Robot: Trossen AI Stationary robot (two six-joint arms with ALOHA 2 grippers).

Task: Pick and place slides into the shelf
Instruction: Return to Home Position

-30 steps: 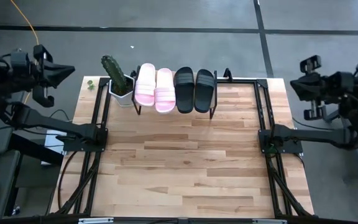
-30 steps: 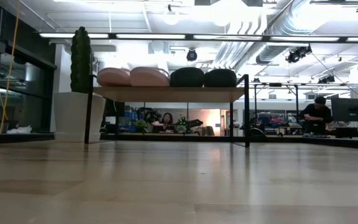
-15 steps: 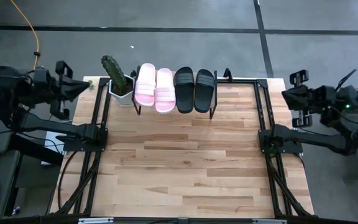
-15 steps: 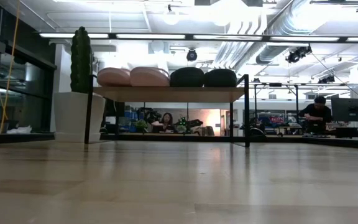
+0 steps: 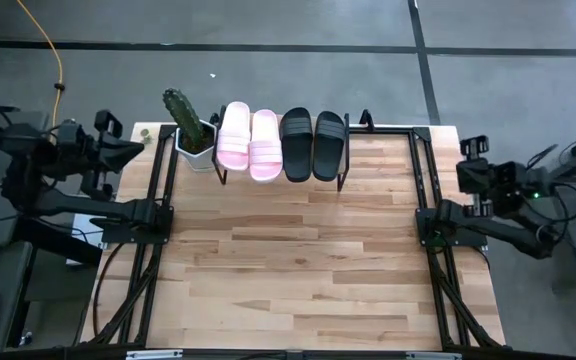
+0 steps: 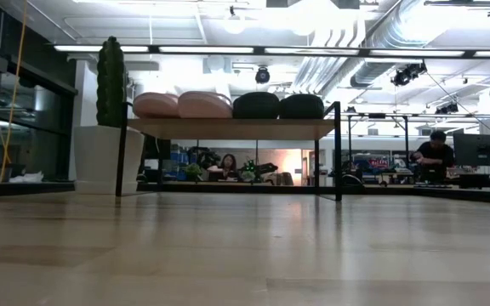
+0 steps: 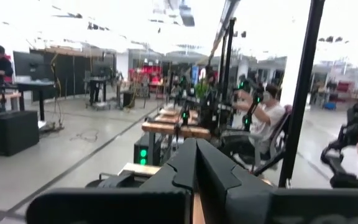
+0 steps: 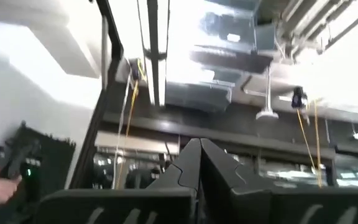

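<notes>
All four slides are on the shelf (image 6: pixel 228 127), so the picking and placing looks finished. The pink slides (image 5: pixel 235 135) fill the shelf's left half and the black slides (image 5: pixel 297 145) its right half, and no slide shows on the bench (image 5: pixel 298 260) in front of it. What is left, by my reading, is only for both arms to settle into their rest pose.

The four lie flat, soles down, side by side and nearly touching. Each one's long axis runs front to back, square across the shelf's own long axis. From above, the straps seem to sit toward the nearer ends, so the toes most likely point out from the shelf's front edge. I would not swear to it at this size. The pink one at the shelf's left end sits a little farther back than its three neighbours. From table height the four show as a level row of rounded humps on the board.

A white cactus pot (image 5: pixel 196 140) stands just beside the shelf's left end.

The left pincer (image 5: pixel 133 148) hangs well to the left of the shelf, beyond the pot, and holds nothing. Its fingers (image 7: pixel 185 171) are pressed together.

The right pincer (image 5: pixel 466 175) sits well apart from the shelf's right end and a little forward of it. It is tipped up toward the ceiling, its fingers (image 8: pixel 188 168) likewise together and empty.
</notes>
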